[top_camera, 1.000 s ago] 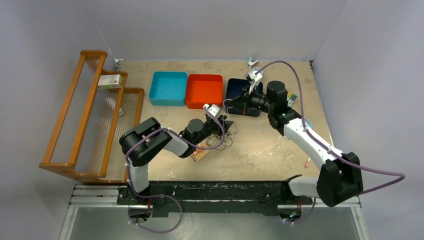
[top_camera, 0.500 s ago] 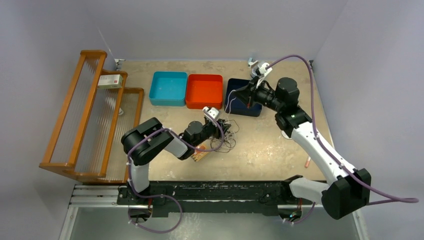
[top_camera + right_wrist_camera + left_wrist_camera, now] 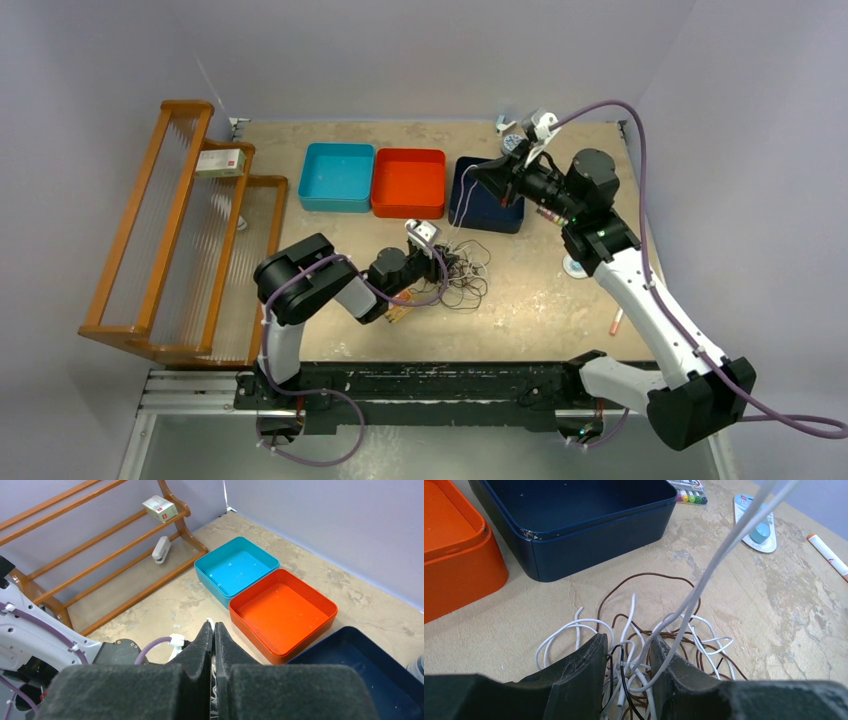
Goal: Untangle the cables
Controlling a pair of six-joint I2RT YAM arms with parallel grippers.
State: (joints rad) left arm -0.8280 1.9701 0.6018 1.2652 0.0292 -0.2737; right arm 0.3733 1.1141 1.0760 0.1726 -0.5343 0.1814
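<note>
Close to the arms, the left gripper (image 3: 626, 645) has slid a little nearer to the table's near edge than it was half a second ago. The pile of cables (image 3: 466, 279) has spread out more to the right. The gripper's two fingers sit low over the pile with a bunch of cords in the gap between them. I cannot tell if they are squeezing the cords or just sitting around them. Farther back, the right gripper (image 3: 473, 175) has gone up and back since then and now hangs over the dark blue box (image 3: 490, 215). Its fingers are pressed tight together on one white cable (image 3: 713, 572). That cable runs in two slack, curved strands from the pile up to the gripper. The cables lie on the table just in front of the dark blue box, a messy knot of thin white, brown and black loops crossing over each other. Behind them sit an orange box (image 3: 282, 612) and a teal box (image 3: 235, 567). The near part of the knot is hidden behind the left gripper's fingers. In the right wrist view the fingers cover nearly all of the white cable.
</note>
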